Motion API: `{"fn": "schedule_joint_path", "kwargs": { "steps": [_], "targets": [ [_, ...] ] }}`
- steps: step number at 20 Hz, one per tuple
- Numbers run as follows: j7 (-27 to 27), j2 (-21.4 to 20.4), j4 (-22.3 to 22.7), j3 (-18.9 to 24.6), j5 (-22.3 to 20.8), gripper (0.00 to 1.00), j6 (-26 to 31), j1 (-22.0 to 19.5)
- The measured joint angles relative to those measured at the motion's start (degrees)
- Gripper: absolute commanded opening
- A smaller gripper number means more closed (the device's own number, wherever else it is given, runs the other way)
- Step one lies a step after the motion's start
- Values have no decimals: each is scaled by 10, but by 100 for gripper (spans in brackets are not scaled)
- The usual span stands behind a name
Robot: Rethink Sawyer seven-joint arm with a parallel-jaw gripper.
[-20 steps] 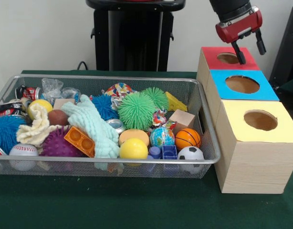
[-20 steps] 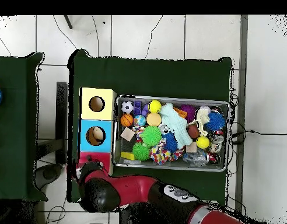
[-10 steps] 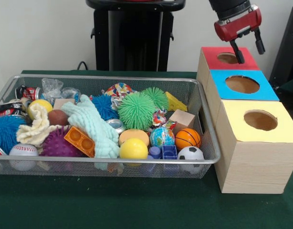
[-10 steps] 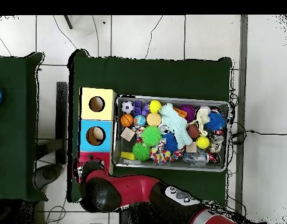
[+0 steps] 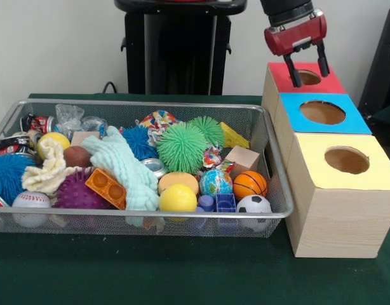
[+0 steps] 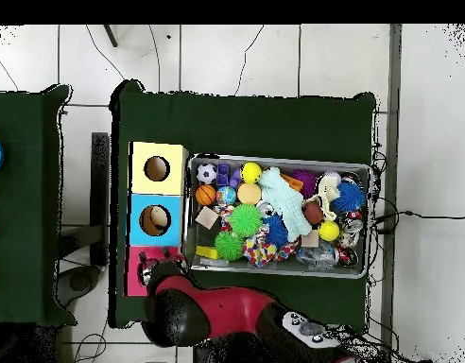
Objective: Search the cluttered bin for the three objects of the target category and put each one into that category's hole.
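Note:
My gripper (image 5: pixel 307 71) hangs open and empty over the near-left edge of the red-topped box (image 5: pixel 279 77), just beside its hole (image 5: pixel 309 77). In a row toward the camera stand the blue-topped box (image 5: pixel 357 122) and the yellow-topped box (image 5: pixel 312 162), each with a round hole. The wire bin (image 5: pixel 150 216) to their left holds a basketball (image 5: pixel 249 184), a soccer ball (image 5: pixel 253 204), a yellow ball (image 5: pixel 177 198), spiky balls (image 5: pixel 181 147), a wooden block (image 5: pixel 241 159), an orange brick (image 5: pixel 106 188) and cloths (image 5: pixel 122 165). In the overhead view the arm (image 6: pixel 184 314) covers part of the red box (image 6: pixel 140 271).
Crushed cans (image 5: pixel 36 124) and clear plastic (image 5: pixel 71 115) lie at the bin's far left corner. The bin (image 6: pixel 279 159) sits tight against the row of boxes. Green cloth (image 5: pixel 182 273) covers the table in front of the bin.
The gripper has moved left in the front view, from over the red box's hole toward the bin side. It stays open. Nothing in the bin has moved.

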Motion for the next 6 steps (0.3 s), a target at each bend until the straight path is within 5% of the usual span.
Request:
{"fn": "schedule_joint_path", "kwargs": {
  "steps": [6],
  "targets": [
    [0, -8, 0, -5, -12, 100, 4, -10]
  ]
}}
